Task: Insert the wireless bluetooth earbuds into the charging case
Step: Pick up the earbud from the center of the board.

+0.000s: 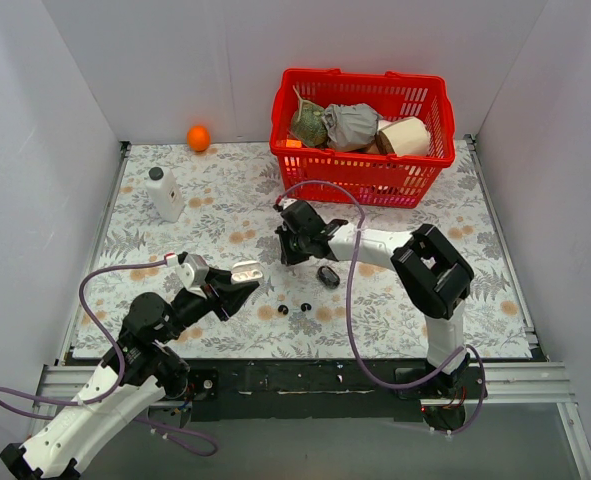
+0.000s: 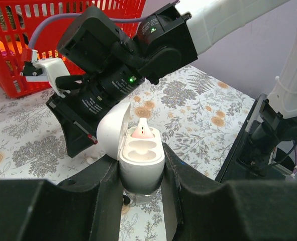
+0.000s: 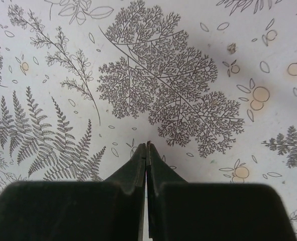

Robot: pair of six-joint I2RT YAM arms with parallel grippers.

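Earbuds [image 1: 283, 309] loose on the flowered tablecloth [image 1: 175, 250], near the front edge. The second bud [image 1: 305, 306] is just beside the first, to its right, not touching. Both tiny, glossy black. Neither is in a gripper or in the case.

Charging case [image 2: 140, 159]: white, upright, lid [image 2: 110, 131] flipped open to the back. Left gripper [image 2: 140, 173] is clamped on its lower body, one finger on each side. Moulded sockets show inside, with a small pinkish-white piece at the right rim; can't tell what it is. From above the case [image 1: 247, 272] sits up off the cloth in the left gripper [image 1: 241, 284], to the left of the buds and a little further back.

Right gripper [image 3: 146, 150]: jaws fully closed, tips touching, nothing between them, pointing down at bare cloth. From above the right gripper [image 1: 287, 255] is behind the buds, well apart from them. Black oval pebble-shaped object [image 1: 327, 275] lies on the cloth just right of it, not touched.

Red basket [image 1: 360, 175] at the back right with wrapped bundles inside. White bottle [image 1: 164, 193] stands at the back left. Orange ball [image 1: 198, 137] against the back wall.
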